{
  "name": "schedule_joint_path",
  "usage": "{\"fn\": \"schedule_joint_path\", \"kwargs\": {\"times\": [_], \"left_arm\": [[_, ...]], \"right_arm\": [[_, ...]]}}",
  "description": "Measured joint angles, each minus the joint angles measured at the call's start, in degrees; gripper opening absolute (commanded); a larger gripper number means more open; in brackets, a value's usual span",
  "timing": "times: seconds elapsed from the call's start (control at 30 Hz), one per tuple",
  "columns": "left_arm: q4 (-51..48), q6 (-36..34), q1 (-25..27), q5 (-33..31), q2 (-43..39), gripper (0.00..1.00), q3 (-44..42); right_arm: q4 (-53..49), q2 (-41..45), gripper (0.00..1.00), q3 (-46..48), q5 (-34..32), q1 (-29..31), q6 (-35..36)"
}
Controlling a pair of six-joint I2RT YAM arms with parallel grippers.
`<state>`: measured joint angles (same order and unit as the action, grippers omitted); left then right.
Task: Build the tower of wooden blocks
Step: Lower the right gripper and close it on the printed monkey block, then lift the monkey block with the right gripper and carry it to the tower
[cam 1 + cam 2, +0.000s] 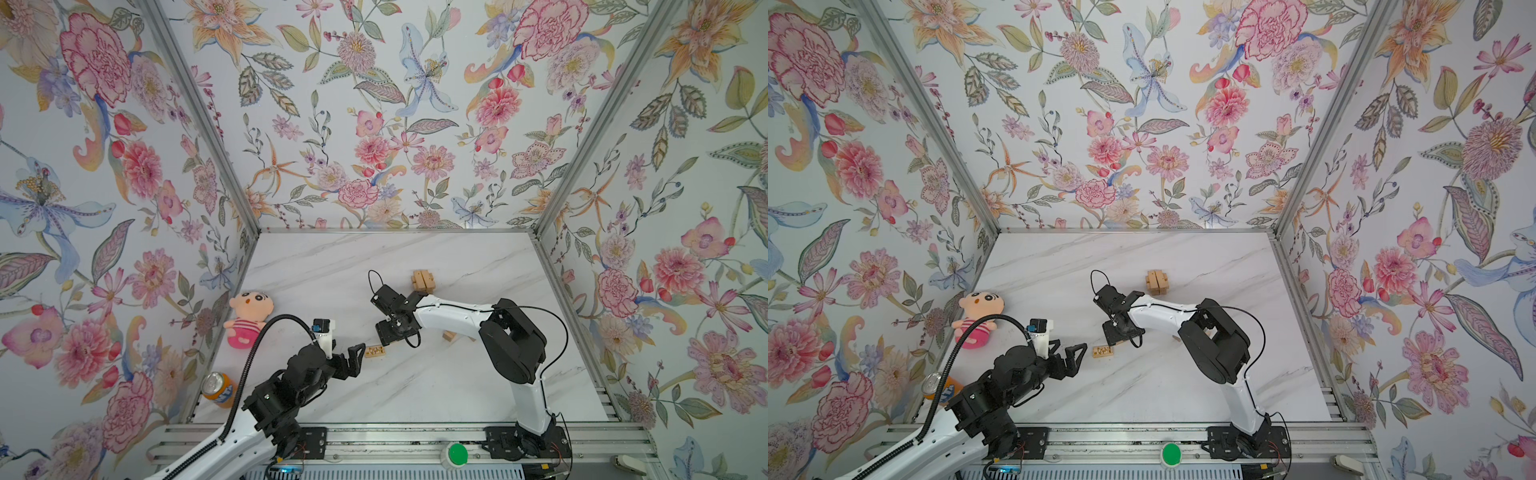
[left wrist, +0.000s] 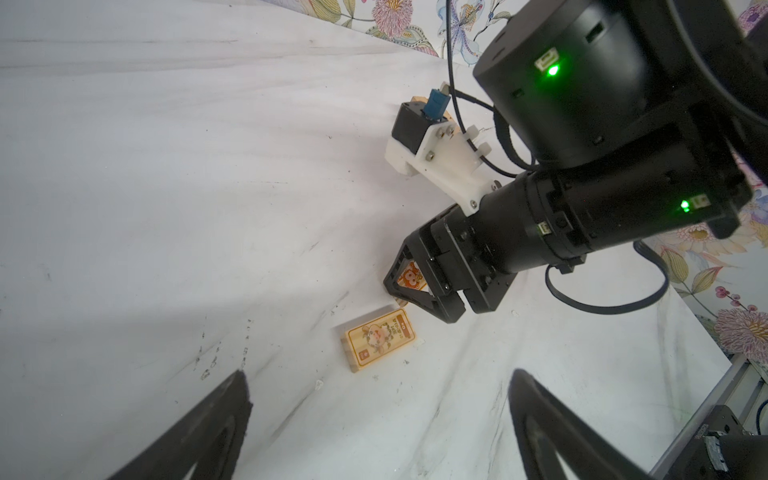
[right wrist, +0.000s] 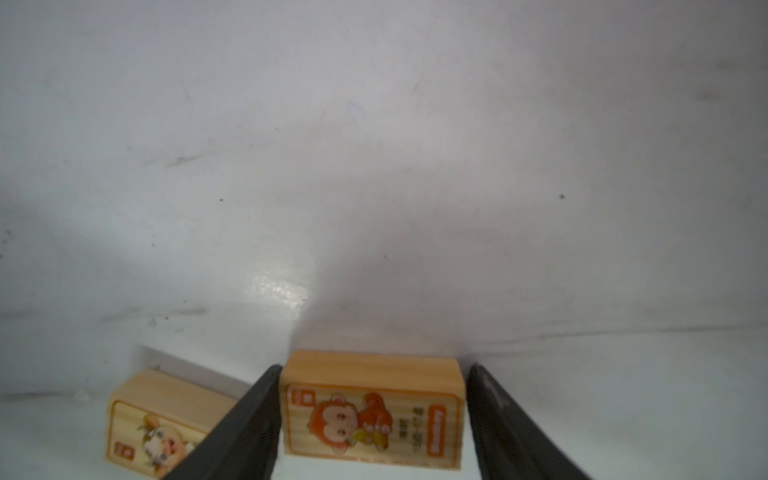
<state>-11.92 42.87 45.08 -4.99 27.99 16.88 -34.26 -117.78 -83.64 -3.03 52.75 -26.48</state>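
My right gripper (image 3: 374, 368) is shut on a wood block printed with an orange monkey (image 3: 372, 409), one finger on each end, low over the marble table. That block also shows between the black fingers in the left wrist view (image 2: 410, 277). A second printed wood block (image 1: 375, 351) (image 1: 1103, 352) (image 2: 380, 341) lies flat just beside it. My left gripper (image 1: 352, 360) (image 1: 1069, 354) (image 2: 378, 384) stands open and holds nothing, its tips a short way from that lying block. The tower (image 1: 424, 281) (image 1: 1156, 281), a small stack of tan bars, stands behind the right gripper.
A pink plush doll (image 1: 247, 318) (image 1: 980, 318) lies at the left wall. An orange drink can (image 1: 218, 385) stands upright at the front left. More tan blocks (image 1: 449, 336) show partly under the right arm. A green button (image 1: 457, 454) sits on the front rail.
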Motion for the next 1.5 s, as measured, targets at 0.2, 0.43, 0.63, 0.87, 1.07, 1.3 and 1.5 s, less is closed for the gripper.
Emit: {"fn": "schedule_joint_path", "kwargs": {"times": [0.2, 0.43, 0.63, 0.87, 1.07, 1.3, 1.5], "left_arm": [[0.2, -0.2, 0.0, 0.0, 0.9, 0.98, 0.0], [0.2, -0.4, 0.0, -0.1, 0.7, 0.98, 0.0], [0.2, -0.4, 0.0, -0.2, 0.2, 0.99, 0.0], [0.7, -0.9, 0.0, -0.2, 1.6, 0.99, 0.0], [1.3, -1.7, 0.0, -0.2, 3.5, 0.99, 0.5], [3.7, -3.9, 0.0, -0.1, 7.3, 0.99, 2.5], [6.3, -6.9, 0.0, 0.1, 14.0, 0.99, 5.5]], "right_arm": [[-0.6, 0.0, 0.71, 0.0, -0.5, 0.0, 0.0], [-0.9, 0.0, 0.54, 0.0, -0.8, 0.0, -0.5], [-1.0, 0.0, 0.52, 0.0, -0.9, 0.0, -0.6], [-1.2, 0.1, 0.51, -0.1, -0.9, -0.4, -0.6], [-3.1, 0.6, 0.51, -0.6, -1.0, -2.6, -0.1], [-4.7, 3.2, 0.51, -2.6, -0.9, -6.6, 1.6], [-5.8, 3.9, 0.51, -6.4, -0.9, -11.4, 3.5]]}}
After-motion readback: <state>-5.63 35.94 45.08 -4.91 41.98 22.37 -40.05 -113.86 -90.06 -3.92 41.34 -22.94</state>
